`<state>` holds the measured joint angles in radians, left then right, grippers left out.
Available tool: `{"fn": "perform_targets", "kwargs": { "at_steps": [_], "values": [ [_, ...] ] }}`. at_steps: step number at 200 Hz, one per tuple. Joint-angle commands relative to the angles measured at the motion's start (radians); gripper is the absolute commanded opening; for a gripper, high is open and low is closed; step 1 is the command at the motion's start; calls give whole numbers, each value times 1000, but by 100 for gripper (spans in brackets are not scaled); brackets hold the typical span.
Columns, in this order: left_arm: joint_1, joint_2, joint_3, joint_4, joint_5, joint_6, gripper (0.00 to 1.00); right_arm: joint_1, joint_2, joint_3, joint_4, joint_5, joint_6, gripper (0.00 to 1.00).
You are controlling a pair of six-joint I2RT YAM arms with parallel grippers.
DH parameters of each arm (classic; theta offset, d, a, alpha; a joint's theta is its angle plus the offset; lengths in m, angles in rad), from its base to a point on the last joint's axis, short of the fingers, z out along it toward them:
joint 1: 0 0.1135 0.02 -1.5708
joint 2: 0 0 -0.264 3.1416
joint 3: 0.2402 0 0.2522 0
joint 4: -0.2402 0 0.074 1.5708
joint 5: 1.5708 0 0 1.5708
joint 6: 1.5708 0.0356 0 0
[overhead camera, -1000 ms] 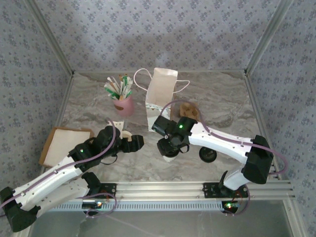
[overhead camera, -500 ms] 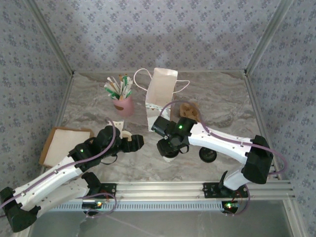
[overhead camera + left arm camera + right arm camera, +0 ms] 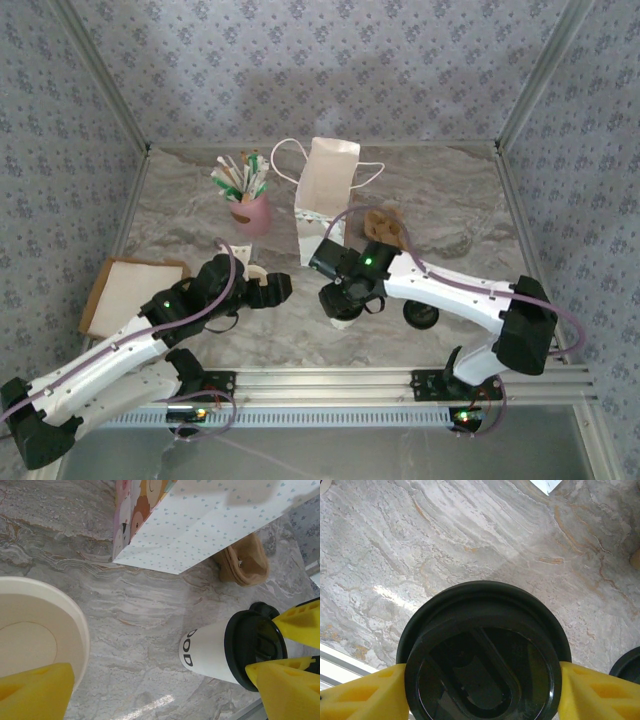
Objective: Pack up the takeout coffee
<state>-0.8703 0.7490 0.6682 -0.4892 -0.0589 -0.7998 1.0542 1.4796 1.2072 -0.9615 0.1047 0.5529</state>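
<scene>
Currently the lidded coffee cup [image 3: 210, 652] is being clamped at its black lid by the right gripper [image 3: 482, 680], pointed downward, near the paper bag [image 3: 322, 200]. The left gripper [image 3: 262, 288] is being extended low at an open paper cup [image 3: 35, 630]; grip cannot be told.

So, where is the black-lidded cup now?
In the top view the lidded cup stands front-centre on the table, between the right fingers, near the paper bag.

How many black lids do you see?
2. One lid is on the white cup between the right arm's fingers; the other lid lies loose on the table just right of it. Others may be hidden under the arms.
</scene>
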Motion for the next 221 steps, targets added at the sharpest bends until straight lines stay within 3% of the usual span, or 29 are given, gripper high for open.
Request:
{"fn": "perform_targets", "kwargs": {
  "at_steps": [1, 221],
  "values": [
    [6, 2, 2, 20, 14, -12, 94, 6, 27, -65, -36, -11, 23, 69],
    [5, 27, 7, 41, 33, -18, 94, 81, 36, -234, 89, -60, 174, 68]
  ]
}}
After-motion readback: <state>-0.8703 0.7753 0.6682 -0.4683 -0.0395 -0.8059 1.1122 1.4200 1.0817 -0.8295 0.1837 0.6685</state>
